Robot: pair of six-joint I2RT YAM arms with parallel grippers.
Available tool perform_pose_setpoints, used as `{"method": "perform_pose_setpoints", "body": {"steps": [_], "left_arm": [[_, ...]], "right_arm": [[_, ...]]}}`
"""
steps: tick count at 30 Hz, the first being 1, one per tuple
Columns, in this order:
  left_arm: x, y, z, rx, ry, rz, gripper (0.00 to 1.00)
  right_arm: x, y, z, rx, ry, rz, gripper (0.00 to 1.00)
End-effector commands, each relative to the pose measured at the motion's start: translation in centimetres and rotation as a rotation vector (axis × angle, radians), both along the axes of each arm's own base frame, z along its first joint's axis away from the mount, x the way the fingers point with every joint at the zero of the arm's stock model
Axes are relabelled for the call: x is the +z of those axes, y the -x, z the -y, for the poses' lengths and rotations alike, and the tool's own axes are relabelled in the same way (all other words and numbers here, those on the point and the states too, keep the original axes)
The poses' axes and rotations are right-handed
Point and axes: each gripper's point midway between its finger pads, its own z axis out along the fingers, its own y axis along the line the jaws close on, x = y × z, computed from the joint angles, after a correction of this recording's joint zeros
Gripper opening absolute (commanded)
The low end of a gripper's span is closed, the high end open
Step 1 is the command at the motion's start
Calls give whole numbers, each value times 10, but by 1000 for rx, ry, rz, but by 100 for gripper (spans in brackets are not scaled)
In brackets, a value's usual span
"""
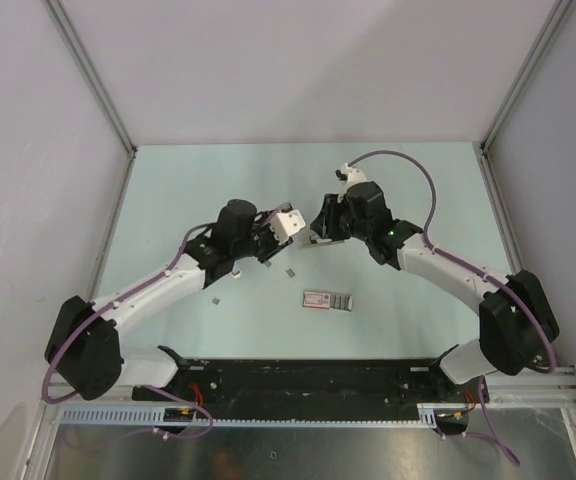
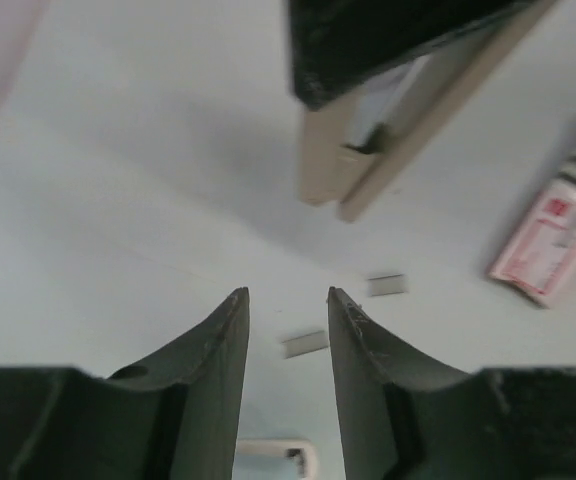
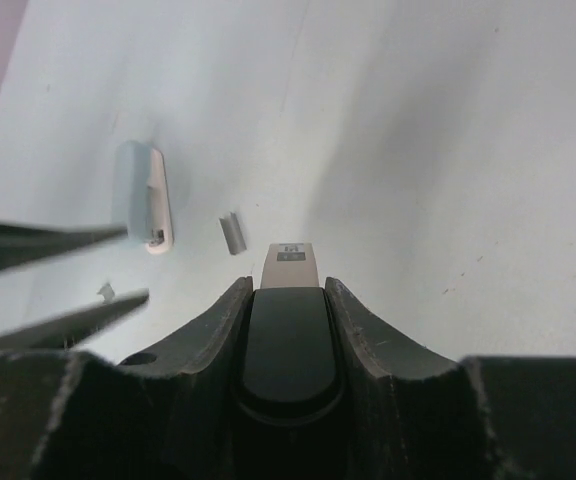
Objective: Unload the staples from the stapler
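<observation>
My right gripper [image 3: 288,285] is shut on the stapler [image 3: 290,340]. The stapler's black body sits between the fingers and its pale metal end [image 3: 291,264] sticks out past the tips, above the table. In the top view the right gripper [image 1: 320,233] faces my left gripper [image 1: 271,246] at mid-table. The left gripper [image 2: 288,292] is open and empty, just short of the stapler [image 2: 388,140], which hangs in front of it. Staples lie loose on the table as short strips [image 2: 306,343] [image 2: 387,285] [image 3: 230,233] and as small bits [image 1: 290,272].
A flat pink-labelled box [image 1: 328,300] lies near the front; it also shows in the left wrist view [image 2: 548,245]. A small pale blue and white piece [image 3: 144,200] lies on the table beside the left fingers [image 3: 58,318]. Grey walls enclose the table.
</observation>
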Motion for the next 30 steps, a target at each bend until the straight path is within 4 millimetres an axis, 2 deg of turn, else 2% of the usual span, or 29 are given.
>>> {"method": "perform_pose_setpoints", "body": {"steps": [1,7,10,17,24,30], "left_arm": [[5,46,21,-100,130,-255,42],[45,27,8,-1,224,-228,42],[55,18,-6,56,252,-222,42],[70,6,-48,185,339,-248,41],[72,7,-88,279,365,-240,41],[64,17,-101,311,353,-238,42]], "right_arm": [[75,-16,-1,-57,-123,143,0],[53,-26,23,-138,42,142,0],[39,-38,29,-186,124,169,0],[35,-84,39,-390,210,334,0],[22,-134,54,-591,243,478,0],[8,-155,60,-682,239,522,0]]}}
